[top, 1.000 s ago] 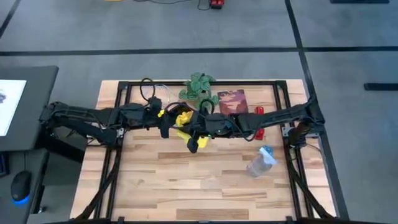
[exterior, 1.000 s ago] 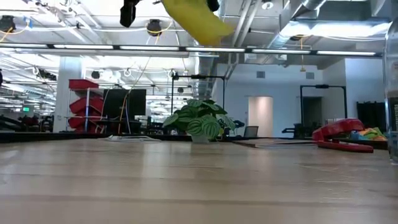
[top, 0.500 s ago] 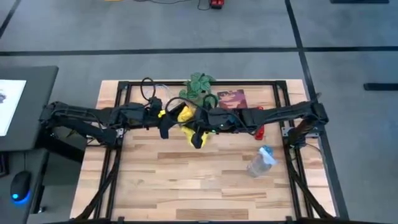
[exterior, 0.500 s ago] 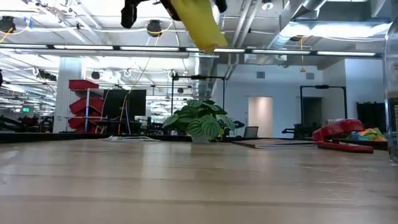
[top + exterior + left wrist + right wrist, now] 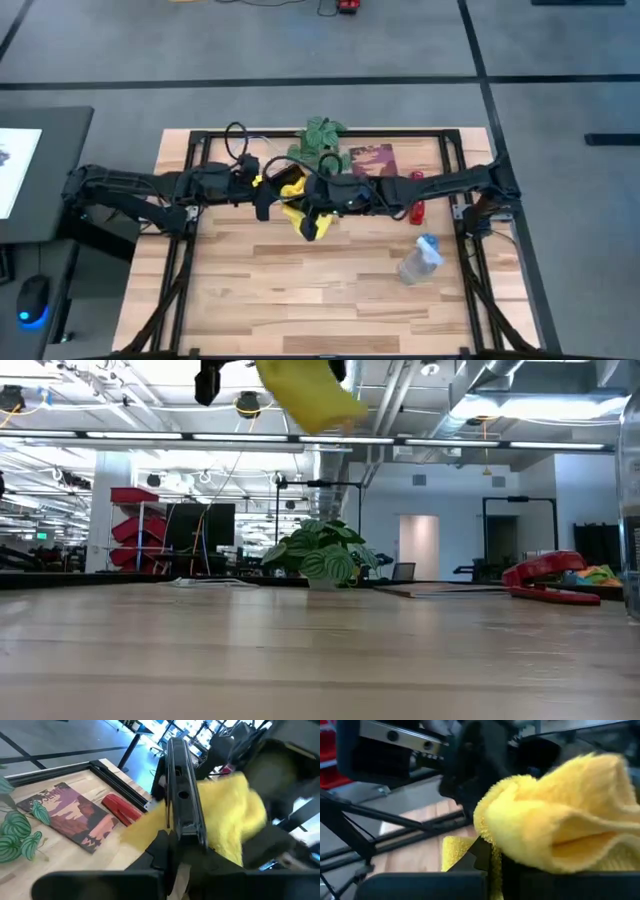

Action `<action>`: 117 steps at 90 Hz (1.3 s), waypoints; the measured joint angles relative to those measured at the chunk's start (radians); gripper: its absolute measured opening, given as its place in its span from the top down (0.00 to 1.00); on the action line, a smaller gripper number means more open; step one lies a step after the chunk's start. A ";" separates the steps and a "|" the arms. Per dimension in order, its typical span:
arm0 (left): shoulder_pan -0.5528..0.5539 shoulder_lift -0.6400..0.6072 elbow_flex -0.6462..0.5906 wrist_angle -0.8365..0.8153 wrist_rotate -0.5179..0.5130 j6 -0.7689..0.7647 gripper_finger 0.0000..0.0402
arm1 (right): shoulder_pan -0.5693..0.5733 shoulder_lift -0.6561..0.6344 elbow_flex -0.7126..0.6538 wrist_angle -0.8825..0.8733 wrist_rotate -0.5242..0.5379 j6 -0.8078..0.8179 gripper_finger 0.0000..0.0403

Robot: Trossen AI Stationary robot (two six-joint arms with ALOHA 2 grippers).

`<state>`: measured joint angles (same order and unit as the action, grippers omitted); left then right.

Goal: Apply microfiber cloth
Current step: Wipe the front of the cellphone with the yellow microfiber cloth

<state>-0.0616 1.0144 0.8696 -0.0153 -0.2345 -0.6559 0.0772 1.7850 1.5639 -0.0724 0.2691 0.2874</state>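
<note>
I am holding the bright yellow, soft microfiber cloth (image 5: 296,200) up in the air above the middle of the light wooden slatted table (image 5: 320,290), toward its far half. In the low view the cloth (image 5: 300,390) is hanging well clear of the tabletop, bunched into a thick fold.

My left gripper (image 5: 268,196) is reaching in from the left side, and its dark fingers (image 5: 181,795) are pressed against the cloth (image 5: 235,820), pinching one edge of it. My right gripper (image 5: 318,208) is coming in from the right, just beside the left one, and its fingers are clamping a puffed fold of the cloth (image 5: 560,835). A lower corner of the fabric is drooping beneath them (image 5: 455,852).

Behind my grippers, near the far edge of the table, a small green leafy potted plant (image 5: 321,140) is standing. Just beside it a dark red illustrated booklet (image 5: 373,162) is lying flat. A red stapler (image 5: 417,205) is sitting partly under my right arm. A clear plastic bottle with a blue cap (image 5: 420,259) is standing upright, well apart from the cloth, toward the table's right side.
</note>
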 joint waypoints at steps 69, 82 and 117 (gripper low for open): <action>-0.004 -0.004 0.005 -0.053 0.010 0.007 0.97 | 0.035 -0.087 -0.003 0.002 -0.012 -0.111 1.00; -0.004 0.017 0.002 -0.042 -0.001 0.012 0.97 | 0.029 -0.049 -0.002 0.176 -0.035 -0.072 1.00; -0.002 0.048 -0.002 0.055 -0.019 0.024 0.97 | 0.005 -0.031 0.001 0.101 -0.059 0.027 1.00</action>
<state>-0.0640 1.0622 0.8680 0.0392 -0.2535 -0.6315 0.0826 1.7539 1.5650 0.0285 0.2102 0.3141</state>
